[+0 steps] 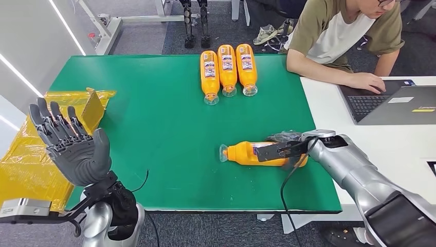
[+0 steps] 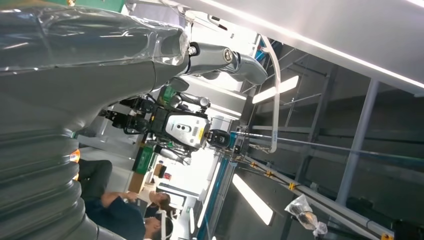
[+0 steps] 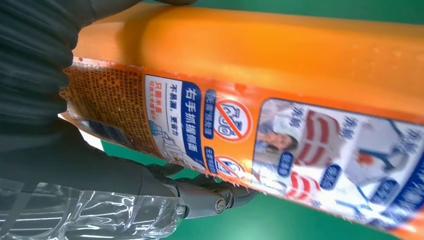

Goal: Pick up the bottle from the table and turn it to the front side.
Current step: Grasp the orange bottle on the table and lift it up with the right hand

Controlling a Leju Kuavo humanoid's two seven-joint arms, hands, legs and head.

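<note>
Bottle (image 1: 247, 153) on its side near the front of the green table (image 1: 154, 128), right hand (image 1: 285, 149) closed around its base end.

Fingers wrapped over and under the orange body, cap end pointing toward the left hand (image 1: 72, 146), which hangs raised off the table's front left corner with fingers spread wide, holding nothing. In the right wrist view, label (image 3: 280, 145) of icons and small print facing the camera, probably the back panel, hence the grip at the base for a roll about the long axis. Three matching bottles (image 1: 227, 69) in a neat row at the far edge, labels up, likely the finished pattern. Yellow-taped cardboard box beside the table's left edge; white desk to the right with a seated person at a laptop (image 1: 396, 105).
</note>
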